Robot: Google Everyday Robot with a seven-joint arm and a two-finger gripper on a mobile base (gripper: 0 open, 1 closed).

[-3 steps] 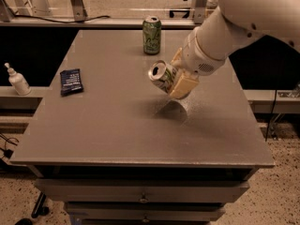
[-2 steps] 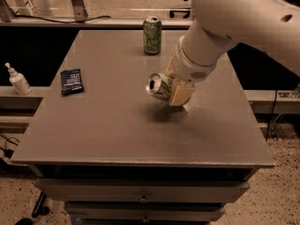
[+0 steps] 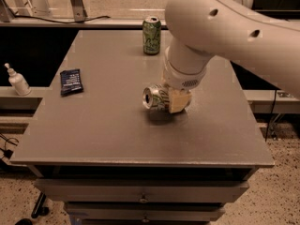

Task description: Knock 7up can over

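1. While low over the flat grey table (image 3: 93, 139), opens cream two-finger gripper (image 3: 171, 101), fingers releasing white-and-silver, green-lettered 7up can (image 3: 153, 98).
2. Releases it sideways at mid-table, silver top leftward.
3. Sits clear of upright dark-green can (image 3: 151, 35) behind.

7up can (image 3: 156, 98) on its side near desk (image 3: 117, 139) centre, top end toward left edge; resting or just above surface, cannot tell. Gripper (image 3: 175, 102) at can's right end, opening around it; arm reaches in from far right corner. Second can (image 3: 151, 35) upright by far edge, behind 7up can, well apart. Packet (image 3: 71, 81) flat near left edge. Bottle (image 3: 18, 80) off desk, on ledge beyond left edge. Drawers (image 3: 140, 191) under front edge.
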